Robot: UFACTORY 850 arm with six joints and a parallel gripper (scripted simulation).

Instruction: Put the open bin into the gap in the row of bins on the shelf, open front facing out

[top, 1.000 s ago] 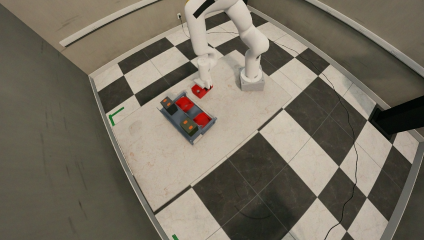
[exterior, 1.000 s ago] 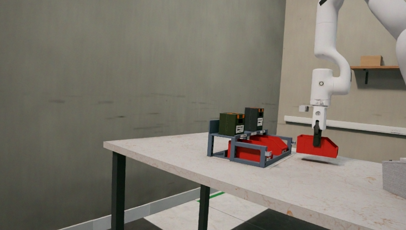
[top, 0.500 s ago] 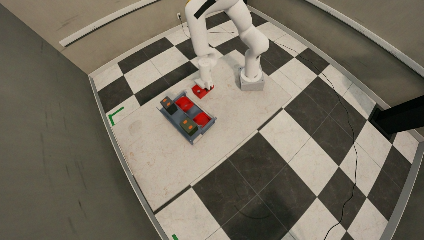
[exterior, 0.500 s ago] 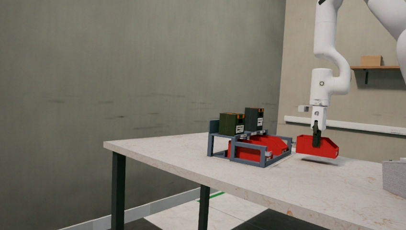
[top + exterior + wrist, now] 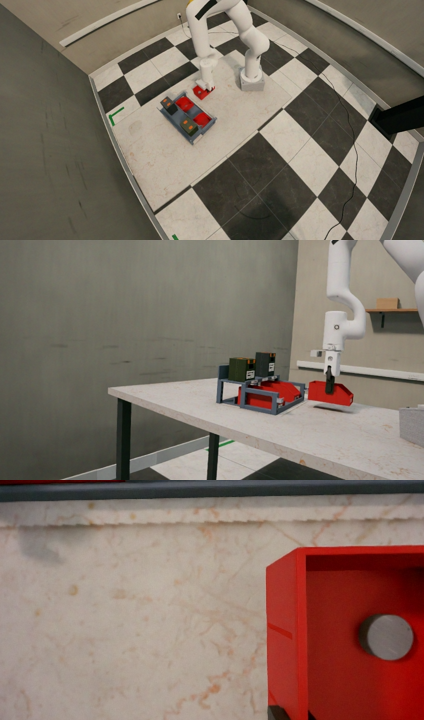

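The gripper point(image 5: 210, 88) point(image 5: 329, 393) was closed nearly fully, with one thin side wall of the open bin point(image 5: 319, 392) point(image 5: 282, 630) pinched between its fingertips. The bin was suspended just above the table point(image 5: 238, 110) point(image 5: 184, 406) point(image 5: 125, 630), beside the shelf point(image 5: 175, 121) point(image 5: 258, 410) point(image 5: 210, 490). A side-wall grip had presumably been chosen so that the round metal part point(image 5: 390, 637) was left undisturbed inside. The wrist was pointed straight down; the bin's front was directed away from the shelf, as insertion required.
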